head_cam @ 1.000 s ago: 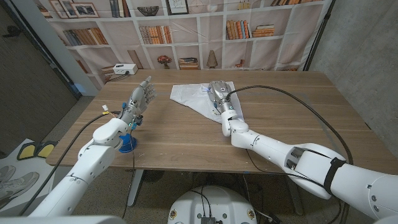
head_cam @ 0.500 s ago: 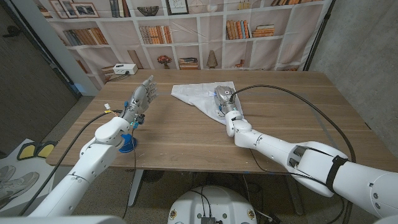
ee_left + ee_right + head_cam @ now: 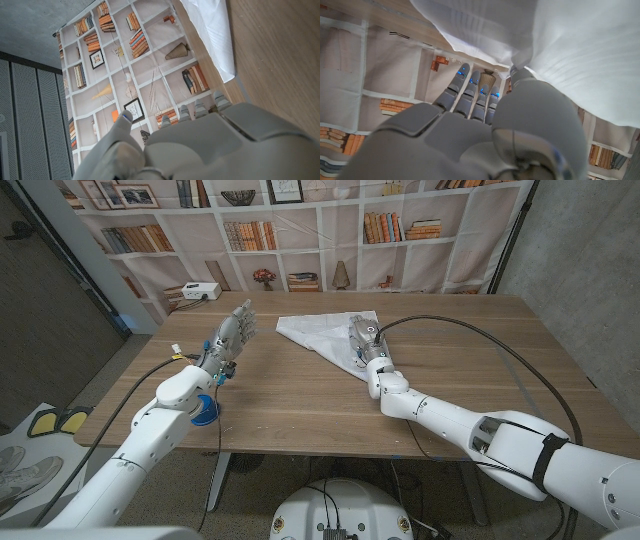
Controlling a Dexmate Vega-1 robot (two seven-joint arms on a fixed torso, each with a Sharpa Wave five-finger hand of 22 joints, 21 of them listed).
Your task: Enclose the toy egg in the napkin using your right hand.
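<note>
A white napkin (image 3: 308,331) lies folded into a rough triangle at the far middle of the table, also seen in the left wrist view (image 3: 211,26). My right hand (image 3: 361,339) lies on its right part, fingers pointing away from me. In the right wrist view the fingers (image 3: 470,92) are stretched out straight and the thumb touches a fold of the napkin (image 3: 580,55) that hangs over it. The toy egg is hidden; I cannot tell whether it lies under the cloth. My left hand (image 3: 231,334) stands raised over the table's left side, fingers apart, holding nothing.
A blue object (image 3: 205,409) sits at the table's left front edge beneath my left arm. A white box (image 3: 199,291) stands at the far left corner. A black cable (image 3: 470,335) arcs over the table's right half. A bookshelf backdrop hangs behind the table.
My right hand has slid a little to the right and toward me on the napkin, and the cloth's near corner has drawn out with it. The left hand has barely moved.
</note>
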